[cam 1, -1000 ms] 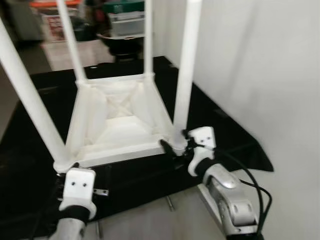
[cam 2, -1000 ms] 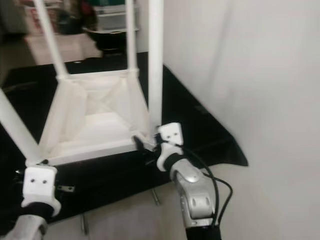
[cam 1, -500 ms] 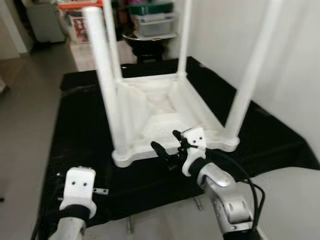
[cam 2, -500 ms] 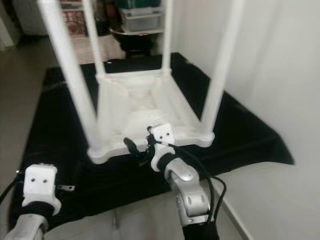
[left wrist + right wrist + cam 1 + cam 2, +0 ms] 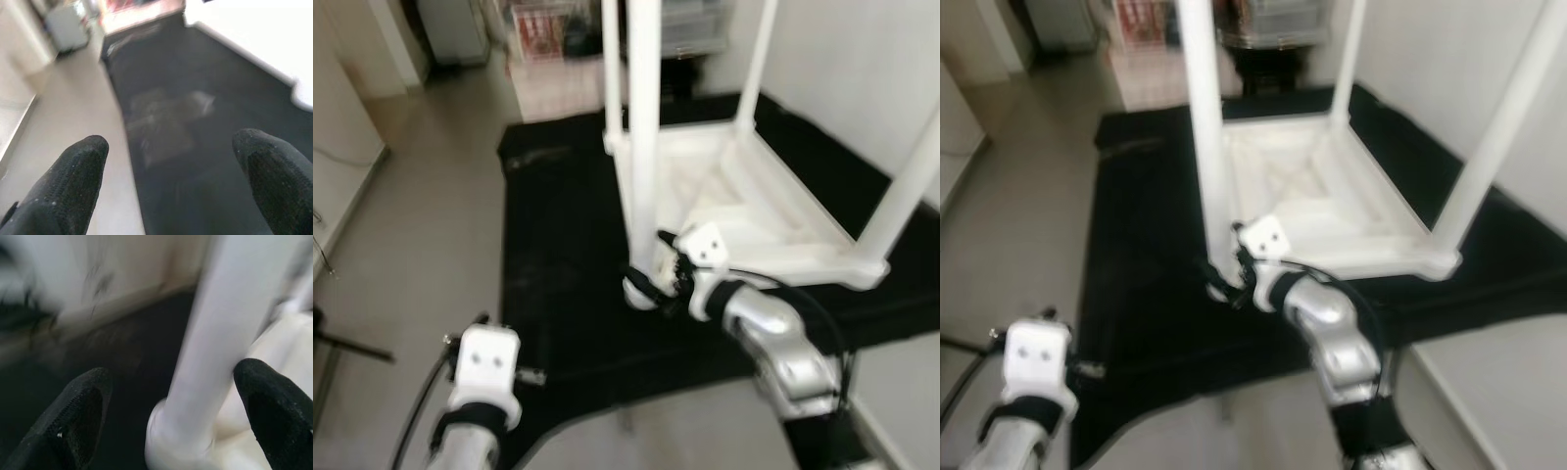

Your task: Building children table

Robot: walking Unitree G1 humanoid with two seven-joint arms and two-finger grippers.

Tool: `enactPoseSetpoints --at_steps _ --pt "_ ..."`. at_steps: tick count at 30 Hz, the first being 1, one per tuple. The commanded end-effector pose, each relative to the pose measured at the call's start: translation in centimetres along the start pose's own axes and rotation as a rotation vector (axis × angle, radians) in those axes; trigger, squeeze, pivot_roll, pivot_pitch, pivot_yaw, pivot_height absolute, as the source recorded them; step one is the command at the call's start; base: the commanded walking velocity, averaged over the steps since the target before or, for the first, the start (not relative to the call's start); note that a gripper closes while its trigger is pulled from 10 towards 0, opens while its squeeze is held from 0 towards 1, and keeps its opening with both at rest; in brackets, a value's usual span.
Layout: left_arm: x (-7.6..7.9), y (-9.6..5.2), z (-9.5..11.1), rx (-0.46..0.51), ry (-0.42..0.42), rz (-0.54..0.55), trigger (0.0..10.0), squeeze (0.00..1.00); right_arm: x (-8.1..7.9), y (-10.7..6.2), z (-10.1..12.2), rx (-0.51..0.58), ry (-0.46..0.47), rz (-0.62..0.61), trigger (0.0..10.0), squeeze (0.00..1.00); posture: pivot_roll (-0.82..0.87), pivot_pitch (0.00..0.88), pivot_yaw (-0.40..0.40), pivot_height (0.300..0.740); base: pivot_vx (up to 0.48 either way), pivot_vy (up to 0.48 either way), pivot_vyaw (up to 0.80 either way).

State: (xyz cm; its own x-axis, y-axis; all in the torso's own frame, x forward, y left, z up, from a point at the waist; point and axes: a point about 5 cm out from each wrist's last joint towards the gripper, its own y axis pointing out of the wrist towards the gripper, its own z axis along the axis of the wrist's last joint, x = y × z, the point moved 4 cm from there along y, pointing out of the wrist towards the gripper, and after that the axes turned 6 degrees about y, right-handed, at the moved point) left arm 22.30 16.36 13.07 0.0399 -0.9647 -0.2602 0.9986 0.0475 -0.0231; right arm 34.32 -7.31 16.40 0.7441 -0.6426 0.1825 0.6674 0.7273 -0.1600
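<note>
The right gripper (image 5: 651,282), jaws apart, sits by a leg (image 5: 642,137) of the upside-down white children's table (image 5: 754,211), which looks light, stiff and best held low.

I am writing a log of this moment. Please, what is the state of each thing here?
White plastic children table: upside down on the tablecloth, legs up.
Black tablecloth: spread flat.
Right end effector: open, around the near leg's base.
Left end effector: open, holding nothing, above the tablecloth's edge.
</note>
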Motion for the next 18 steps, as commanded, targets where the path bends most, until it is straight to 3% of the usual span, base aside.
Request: enactPoseSetpoints --at_steps 1,5,7,13,18 --pt "0.9 -0.5 0.1 -0.013 -0.010 -0.042 10.0 0.00 0.1 0.8 0.5 -0.060 -0.065 0.079 10.0 0.00 -0.05 0.109 0.014 0.740 0.000 0.000 0.00" --pt "1.1 -0.7 0.2 -0.014 -0.014 -0.046 10.0 0.00 1.3 1.1 1.4 -0.062 -0.087 0.075 10.0 0.00 -0.04 0.115 0.006 0.740 0.000 0.000 0.00" --pt "1.5 -0.9 0.2 -0.017 -0.006 -0.076 10.0 0.00 1.9 1.0 1.6 -0.069 -0.106 0.074 10.0 0.00 -0.04 0.121 0.001 0.740 0.000 -0.428 0.00" --pt "1.3 -1.0 -0.1 -0.048 -0.021 -0.056 10.0 0.00 1.4 0.7 0.9 -0.108 -0.129 0.138 10.0 0.00 -0.04 0.127 0.005 0.740 0.000 -0.428 0.00" --pt "0.8 -0.9 0.0 -0.042 -0.029 -0.032 10.0 0.00 1.4 0.4 -0.3 -0.176 -0.150 0.150 10.0 0.00 -0.05 0.127 0.010 0.740 0.000 0.000 0.00"
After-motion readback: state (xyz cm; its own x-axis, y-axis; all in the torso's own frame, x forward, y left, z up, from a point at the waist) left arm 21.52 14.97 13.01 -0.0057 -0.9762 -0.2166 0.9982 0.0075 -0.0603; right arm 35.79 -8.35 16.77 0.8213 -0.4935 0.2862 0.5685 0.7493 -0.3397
